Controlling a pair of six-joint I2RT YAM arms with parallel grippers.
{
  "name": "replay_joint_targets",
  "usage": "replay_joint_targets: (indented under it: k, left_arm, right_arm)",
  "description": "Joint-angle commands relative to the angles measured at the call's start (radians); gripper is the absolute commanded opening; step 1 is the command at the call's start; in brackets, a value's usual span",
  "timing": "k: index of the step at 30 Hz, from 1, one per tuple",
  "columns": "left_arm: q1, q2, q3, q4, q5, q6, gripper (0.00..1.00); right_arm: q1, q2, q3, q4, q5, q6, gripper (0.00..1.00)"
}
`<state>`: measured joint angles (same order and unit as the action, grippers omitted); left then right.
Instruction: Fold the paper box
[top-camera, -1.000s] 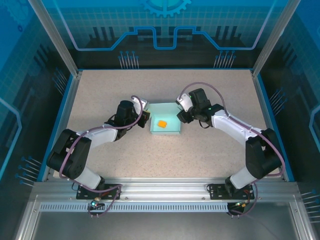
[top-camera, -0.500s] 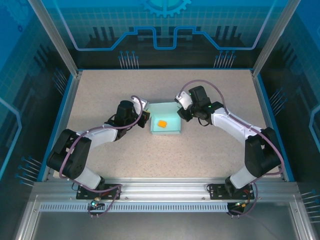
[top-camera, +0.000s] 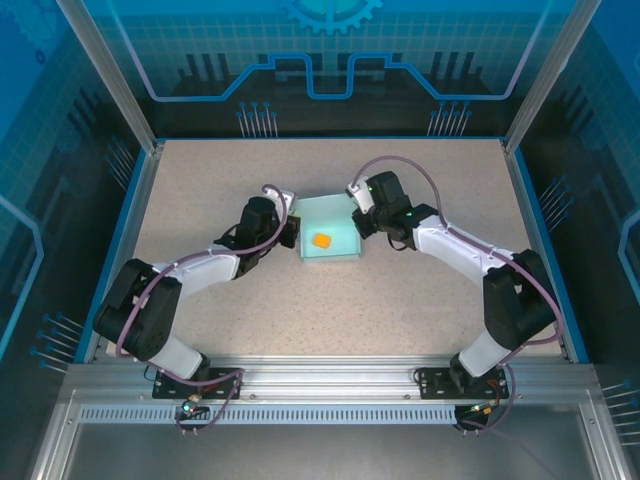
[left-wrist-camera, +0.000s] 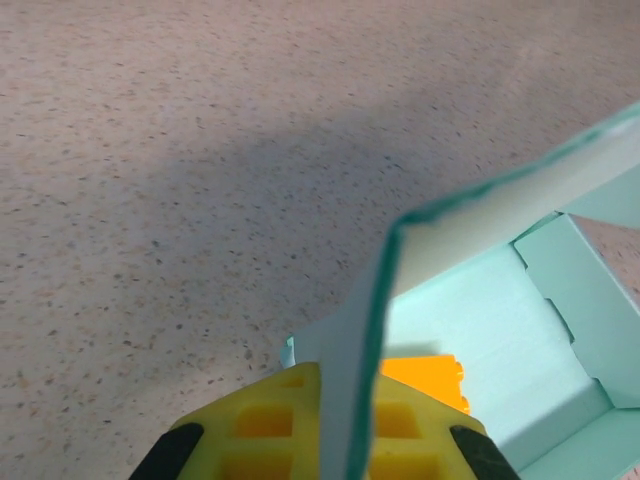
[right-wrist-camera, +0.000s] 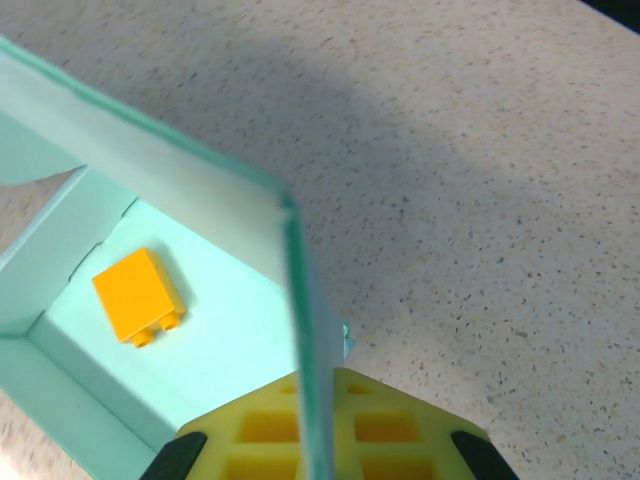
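Tabletop (top-camera: 400, 300): beige, finely speckled, stone-like finish, edged by a thin blue border (top-camera: 330, 139) at the back and sides. Back wall (top-camera: 330, 60): glossy blue panel printed with a grid, circuit-style lines and a gear emblem (top-camera: 330, 12) at top centre. Two slanted metal posts (top-camera: 105, 70) frame it left and right. Side panels (top-camera: 40, 200): dark blue with a similar print. Near edge: aluminium rail (top-camera: 330, 375), with a slotted strip (top-camera: 330, 411) below. Light is even and soft; a diffuse grey shadow lies on the tabletop in the left wrist view.
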<state>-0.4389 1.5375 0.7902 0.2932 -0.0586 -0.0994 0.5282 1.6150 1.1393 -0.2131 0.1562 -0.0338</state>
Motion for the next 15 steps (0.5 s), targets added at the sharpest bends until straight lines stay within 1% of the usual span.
replay_joint_targets:
  k: [1,6,8,10,15]
  left_arm:
    - [-0.046,0.000,0.088,-0.047,-0.178,-0.121,0.00]
    - [-0.092,0.037,0.161,-0.101,-0.325,-0.228,0.00]
    - [-0.107,0.054,0.177,-0.098,-0.373,-0.267,0.00]
    - [-0.116,0.070,0.190,-0.093,-0.393,-0.303,0.00]
    - [-0.142,0.115,0.223,-0.086,-0.458,-0.343,0.00]
  right_arm:
    - [0.045,0.047,0.029,0.027,0.161,0.164,0.01]
    - [0.101,0.091,0.041,0.056,0.323,0.317,0.01]
    - [0.114,0.106,0.048,0.069,0.360,0.374,0.00]
    - [0.124,0.121,0.055,0.084,0.386,0.417,0.00]
    - [0.133,0.152,0.067,0.123,0.430,0.474,0.00]
